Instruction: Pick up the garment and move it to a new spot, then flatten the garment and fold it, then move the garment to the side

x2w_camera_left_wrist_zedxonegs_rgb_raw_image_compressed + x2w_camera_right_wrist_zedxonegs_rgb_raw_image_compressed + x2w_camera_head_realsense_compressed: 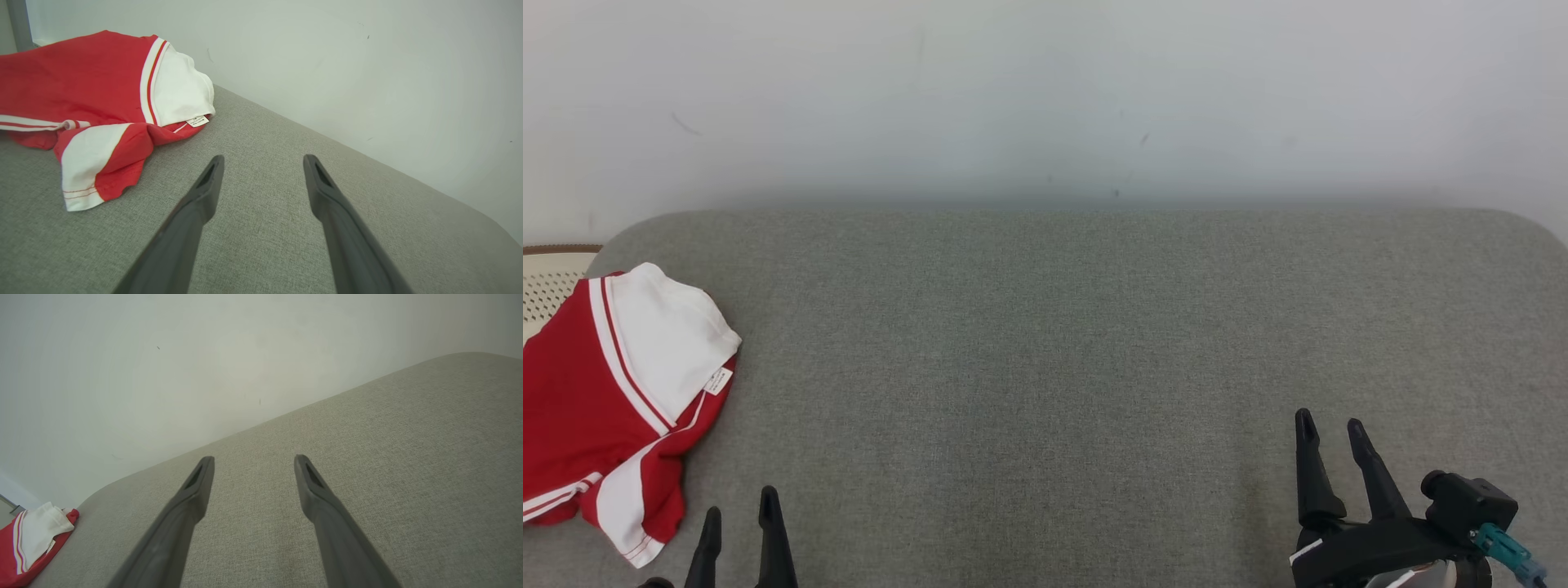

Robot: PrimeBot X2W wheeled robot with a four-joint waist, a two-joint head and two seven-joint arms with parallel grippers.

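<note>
Head view. The garment (pixel 613 392), red with white panels and stripes, lies bunched at the left edge of the frame on the grey padded surface (pixel 1045 343). A small white label (pixel 718 380) sits at the garment's right edge. A cream perforated object with a brown rim (pixel 551 282) shows at the far left, partly under the garment. The left gripper (pixel 740 505) rises from the bottom edge just right of the garment, its fingers apart and holding nothing, clear of the cloth. The right gripper (pixel 1330 420) stands at the lower right, well apart from the garment, fingers spread and empty. A teal connector (pixel 1503 549) is fitted to its wrist housing. A pale wall (pixel 1045 98) fills the upper frame.

Left wrist view. The left gripper (pixel 263 159) is spread wide above bare fabric, nothing between its fingers. This view adds detail of the garment (pixel 81 81) at the upper left: a loose white-hemmed flap at its lower end and the label (pixel 197 121) hanging below the white panel.

Right wrist view. The right gripper (pixel 254 458) is likewise spread over bare surface. The garment (pixel 24 543) appears small in the lower left corner, at the surface's rounded end.
</note>
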